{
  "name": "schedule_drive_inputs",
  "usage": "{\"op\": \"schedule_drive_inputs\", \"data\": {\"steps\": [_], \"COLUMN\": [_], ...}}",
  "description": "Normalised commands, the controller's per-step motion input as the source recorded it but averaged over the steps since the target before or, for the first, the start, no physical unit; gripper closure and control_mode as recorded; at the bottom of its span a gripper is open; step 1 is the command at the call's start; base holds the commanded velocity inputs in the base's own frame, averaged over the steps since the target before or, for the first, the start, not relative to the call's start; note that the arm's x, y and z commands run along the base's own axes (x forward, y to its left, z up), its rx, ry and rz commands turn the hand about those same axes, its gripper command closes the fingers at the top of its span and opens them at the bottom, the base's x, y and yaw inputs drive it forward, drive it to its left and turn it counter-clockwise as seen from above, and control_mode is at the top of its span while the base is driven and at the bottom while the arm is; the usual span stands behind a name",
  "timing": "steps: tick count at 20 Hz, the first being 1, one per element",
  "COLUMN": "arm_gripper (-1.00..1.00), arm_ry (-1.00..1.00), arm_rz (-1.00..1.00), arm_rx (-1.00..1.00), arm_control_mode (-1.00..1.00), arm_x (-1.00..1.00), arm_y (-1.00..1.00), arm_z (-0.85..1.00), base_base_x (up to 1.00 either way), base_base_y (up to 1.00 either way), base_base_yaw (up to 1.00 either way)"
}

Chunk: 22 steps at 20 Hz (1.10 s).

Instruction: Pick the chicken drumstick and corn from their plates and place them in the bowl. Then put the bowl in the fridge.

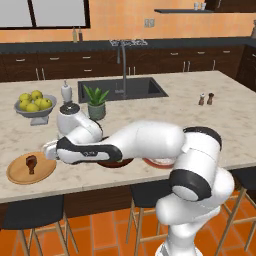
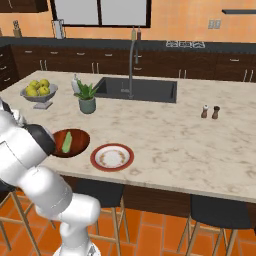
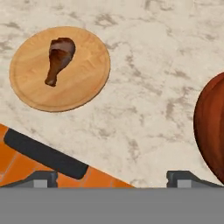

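Pale marble tabletop (image 1: pixel 210 125) carries everything here. At the lower left of the left base view, the chicken drumstick (image 1: pixel 31 163) lies on the light-tan wooden plate (image 1: pixel 17 175); in the hand view they sit at the upper left, the thick end up and the bone end pointing down-left. The corn (image 2: pixel 67 142) lies in the dark reddish-brown bowl (image 2: pixel 80 145) at the left of the right base view, just beside the white plate (image 2: pixel 112 157) with the red-brown rim. The pincer (image 3: pixel 112 177) stands wide and holds nothing, its tips far apart at the bottom of the hand view.
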Motion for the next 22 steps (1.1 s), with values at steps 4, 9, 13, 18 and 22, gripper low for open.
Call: {"op": "schedule_drive_inputs", "data": {"steps": [4,9,13,18,22], "arm_gripper": [-1.00,-1.00,-1.00,-1.00,-1.00], "arm_ry": [-0.12,0.03,0.07,0.00,0.04], "arm_rz": [0.00,-0.01,-0.02,0.00,0.00], "arm_rx": [0.04,0.00,-0.03,-0.02,-0.03], "arm_control_mode": [-1.00,-1.00,-1.00,-1.00,-1.00], "arm_x": [0.63,0.60,0.26,0.03,0.06], "arm_y": [1.00,1.00,0.54,0.26,0.03], "arm_z": [-0.15,0.00,0.00,0.00,-0.32], "base_base_x": [0.00,0.00,0.00,0.00,0.00], "base_base_y": [0.00,0.00,0.00,0.00,0.00], "base_base_yaw": [0.00,0.00,0.00,0.00,0.00]}}
